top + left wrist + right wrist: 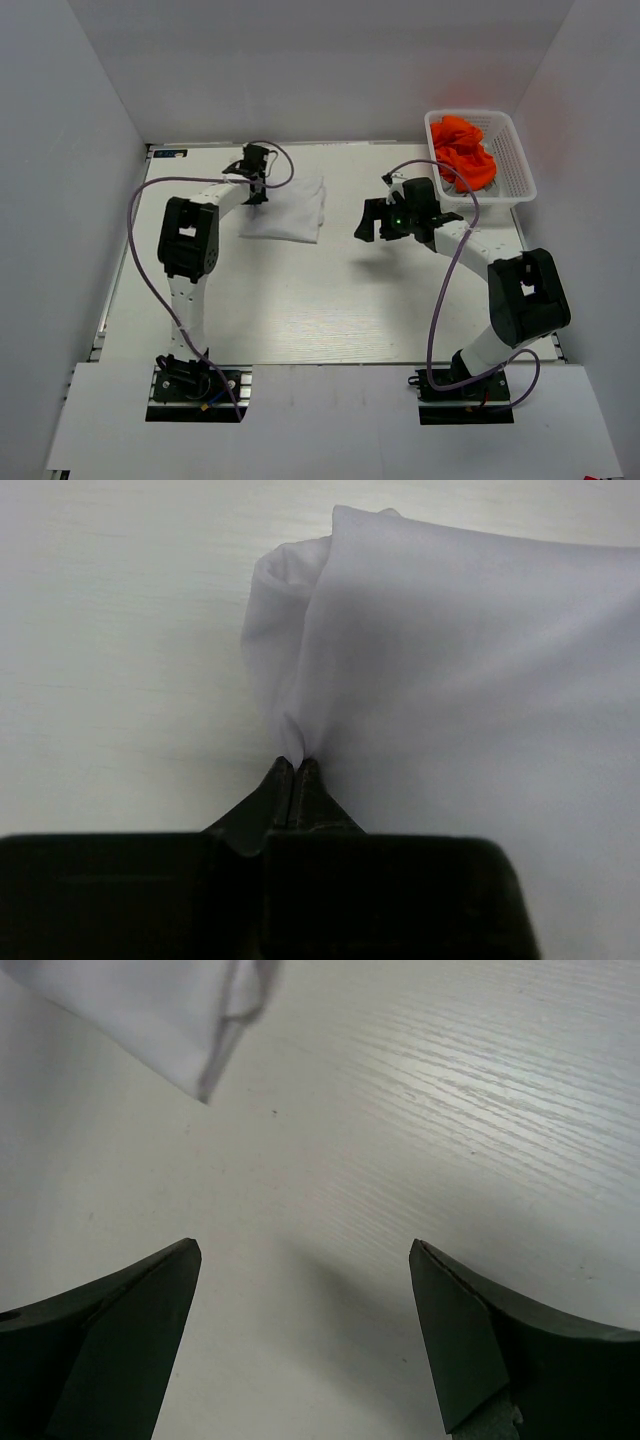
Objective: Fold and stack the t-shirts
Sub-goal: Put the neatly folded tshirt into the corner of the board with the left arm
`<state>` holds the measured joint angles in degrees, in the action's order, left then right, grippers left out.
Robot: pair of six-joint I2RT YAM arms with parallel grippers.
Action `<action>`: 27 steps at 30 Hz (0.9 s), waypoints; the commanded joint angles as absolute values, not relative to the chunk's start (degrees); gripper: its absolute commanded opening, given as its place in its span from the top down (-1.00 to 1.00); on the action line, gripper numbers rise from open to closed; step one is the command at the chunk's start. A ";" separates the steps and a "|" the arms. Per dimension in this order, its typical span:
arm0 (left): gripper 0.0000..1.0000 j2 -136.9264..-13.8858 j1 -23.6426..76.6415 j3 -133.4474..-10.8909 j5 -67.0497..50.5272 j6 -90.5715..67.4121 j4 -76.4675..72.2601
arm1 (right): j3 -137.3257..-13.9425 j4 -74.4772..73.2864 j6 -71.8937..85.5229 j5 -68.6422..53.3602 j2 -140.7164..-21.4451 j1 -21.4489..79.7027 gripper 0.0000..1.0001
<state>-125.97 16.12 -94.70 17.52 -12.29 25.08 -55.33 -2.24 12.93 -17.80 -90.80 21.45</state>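
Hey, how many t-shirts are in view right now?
2 distinguishable: a white t-shirt lying on the table, and an orange t-shirt bundle in the white basket at the far right, which may hide more.

One t-shirt was plain white; the other t-shirts were bright orange. The lattice basket was white, the counter white with faint wood grain. The left tool and right tool were black.

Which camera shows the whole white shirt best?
The top camera: it shows the whole white t-shirt, edge to edge. The left wrist camera shows only the part pinched by the left gripper, very close up. The right wrist camera catches just one corner.
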 commanded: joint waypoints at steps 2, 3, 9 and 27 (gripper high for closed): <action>1.00 -124.70 9.59 -100.53 23.37 -4.07 26.37 | -56.95 -1.50 11.16 -13.80 -91.75 20.66 -0.81; 1.00 -125.33 7.67 -101.68 23.38 -3.35 26.37 | -57.30 -1.32 11.16 -13.62 -92.54 20.74 -0.81; 1.00 -131.21 -0.07 -112.57 20.57 7.01 26.88 | -59.68 5.09 11.69 -15.20 -95.10 19.95 -0.81; 0.65 -142.21 -10.63 -130.17 22.32 8.01 25.77 | -64.60 10.90 13.18 -20.21 -100.11 18.02 -0.81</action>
<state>-144.33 -11.35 -129.64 20.53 8.36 29.06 -62.61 8.03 12.95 -17.58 -99.66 18.37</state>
